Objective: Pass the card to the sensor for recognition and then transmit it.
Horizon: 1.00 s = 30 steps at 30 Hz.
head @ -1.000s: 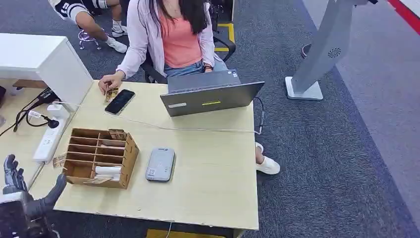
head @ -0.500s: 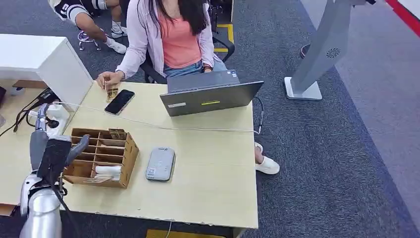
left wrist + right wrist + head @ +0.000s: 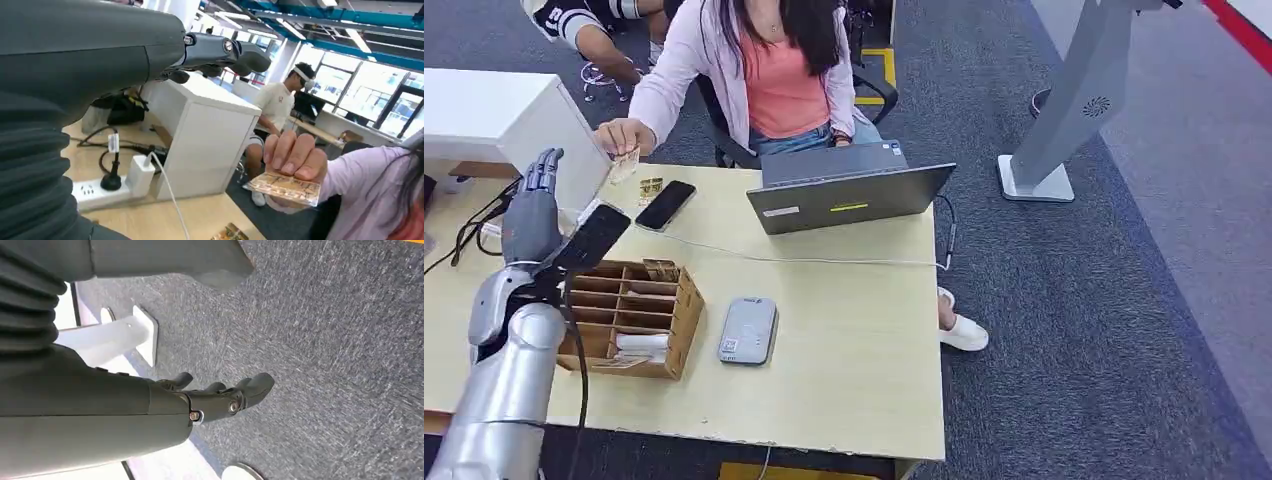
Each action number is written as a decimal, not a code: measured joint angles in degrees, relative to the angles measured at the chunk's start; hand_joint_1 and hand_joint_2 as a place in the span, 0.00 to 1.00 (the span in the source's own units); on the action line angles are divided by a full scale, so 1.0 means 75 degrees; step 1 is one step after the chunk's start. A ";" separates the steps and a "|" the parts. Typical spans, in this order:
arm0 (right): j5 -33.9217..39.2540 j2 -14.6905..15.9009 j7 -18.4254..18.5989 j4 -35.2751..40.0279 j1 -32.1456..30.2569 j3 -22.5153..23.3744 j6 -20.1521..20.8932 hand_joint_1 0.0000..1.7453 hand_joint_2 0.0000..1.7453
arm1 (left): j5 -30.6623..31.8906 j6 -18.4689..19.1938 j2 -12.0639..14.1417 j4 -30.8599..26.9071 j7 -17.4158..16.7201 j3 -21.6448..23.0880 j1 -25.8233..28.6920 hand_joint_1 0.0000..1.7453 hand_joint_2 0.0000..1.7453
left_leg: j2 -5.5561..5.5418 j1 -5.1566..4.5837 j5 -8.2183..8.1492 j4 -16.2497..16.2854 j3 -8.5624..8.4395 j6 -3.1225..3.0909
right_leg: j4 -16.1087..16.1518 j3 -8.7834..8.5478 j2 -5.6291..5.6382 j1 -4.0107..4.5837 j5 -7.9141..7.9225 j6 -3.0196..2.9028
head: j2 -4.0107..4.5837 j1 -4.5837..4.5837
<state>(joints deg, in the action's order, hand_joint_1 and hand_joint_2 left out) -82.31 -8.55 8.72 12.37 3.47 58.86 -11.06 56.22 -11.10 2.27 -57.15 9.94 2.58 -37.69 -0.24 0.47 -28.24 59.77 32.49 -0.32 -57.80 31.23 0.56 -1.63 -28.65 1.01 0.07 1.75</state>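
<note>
Left hand (image 3: 536,215) raised, fingers spread, empty — card (image 3: 625,166) in person's hand (image 3: 621,135) nearby.

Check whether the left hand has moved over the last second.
Yes. The left hand has risen from beside the wooden organizer's near corner to beyond its far edge, toward the person's offered card.

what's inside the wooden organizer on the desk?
The wooden organizer holds a white roll in a lower slot and brownish cards at its top edge. The left arm's cable crosses its left compartments, but they can still be seen.

Count: one laptop (image 3: 849,190), one phone (image 3: 666,204), one card reader (image 3: 748,331), one wooden organizer (image 3: 629,318), one power strip (image 3: 522,278).
</note>
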 joint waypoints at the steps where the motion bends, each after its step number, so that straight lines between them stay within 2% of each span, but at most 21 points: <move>1: -0.0032 0.0000 0.0000 0.0000 0.0003 -0.0012 0.0020 0.00 0.00 | 0.0167 -0.0044 0.0038 0.0162 -0.0081 0.0075 -0.0167 0.00 1.00 | 0.0000 0.0000 0.0001 0.0001 0.0003 0.0000 | -0.0001 0.0000 0.0000 0.0000 0.0003 0.0003 | 0.0000 -0.0003; 13: -0.0489 0.0000 -0.0026 -0.0026 0.0042 -0.0172 0.0210 0.00 0.00 | 0.2172 -0.0381 0.0446 0.1977 -0.1034 0.1002 -0.1990 0.00 1.00 | -0.0001 0.0000 0.0010 0.0001 0.0014 -0.0003 | -0.0003 0.0002 0.0000 0.0000 0.0010 0.0000 | 0.0000 0.0000; 14: -0.0533 0.0000 -0.0029 -0.0035 0.0044 -0.0178 0.0224 0.00 0.00 | 0.2344 -0.0425 0.0472 0.2135 -0.1113 0.1060 -0.2131 1.00 1.00 | 0.0000 0.0000 0.0011 0.0001 0.0014 -0.0001 | -0.0003 0.0002 0.0000 0.0000 0.0010 0.0000 | 0.0000 0.0000; 23: -0.0629 0.0000 -0.0035 -0.0050 0.0073 -0.0277 0.0414 0.00 0.00 | 0.3793 -0.0650 0.0673 0.3347 -0.1664 0.1617 -0.3322 1.00 1.00 | -0.0003 0.0001 0.0018 0.0001 0.0019 -0.0001 | -0.0005 0.0004 0.0000 0.0000 0.0014 0.0005 | 0.0000 0.0000; 30: -0.0638 0.0000 -0.0067 -0.0058 0.0077 -0.0326 0.0446 0.00 0.00 | 0.3910 -0.0734 0.0731 0.3721 -0.1687 0.1751 -0.3572 1.00 1.00 | -0.0003 0.0000 0.0020 0.0001 0.0020 -0.0003 | -0.0006 0.0004 0.0000 0.0000 0.0015 0.0005 | 0.0000 0.0000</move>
<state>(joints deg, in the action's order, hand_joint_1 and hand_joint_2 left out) -87.10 -8.55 8.22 11.93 4.05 56.41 -7.72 85.55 -16.61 7.76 -29.25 -2.71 15.71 -64.48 -0.27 0.47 -28.09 59.78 32.64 -0.34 -57.84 31.26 0.56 -1.63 -28.53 1.05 0.07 1.75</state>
